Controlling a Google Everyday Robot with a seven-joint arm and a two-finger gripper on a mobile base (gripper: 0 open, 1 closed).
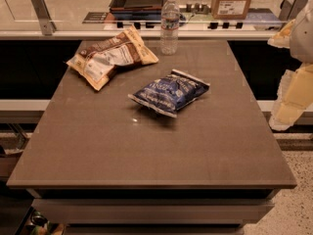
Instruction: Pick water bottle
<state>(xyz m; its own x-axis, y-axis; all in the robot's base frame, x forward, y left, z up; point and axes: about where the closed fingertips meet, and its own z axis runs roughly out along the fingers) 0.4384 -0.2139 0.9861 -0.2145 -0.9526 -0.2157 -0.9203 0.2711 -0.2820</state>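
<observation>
Water bottle (169, 26): it stands upright at the far edge of the table (146, 146), about midway along that edge, with its white cap on. The brown-and-tan snack bag (110, 57) lies to its left and a little nearer the camera. The blue snack bag (170, 93) lies in front of it, toward the table centre. Neither bag touches it.

My gripper (285, 112): it is at the right margin of the view, beyond the right edge of the table and well apart from the bottle. It is released, not clenched. I see no object in it.

Task status, as I judge it:
1. Approach: not yet made. I am off the table entirely.
2. Grasp: not yet made. The bottle stands free.
3. Lift: not yet made.

All three steps remain. A line from my position to the bottle appears to pass behind both bags, so neither should need moving.

Markings:
- Bottle: a pale label band around the middle. Its print is not legible.
- Blue bag: white lettering on the face, which I cannot read.
- Brown-and-tan bag: a white panel and dark areas, with no readable words.
- Cardboard box (232, 1) on the counter behind: a white sticker with dark print, unreadable.
</observation>
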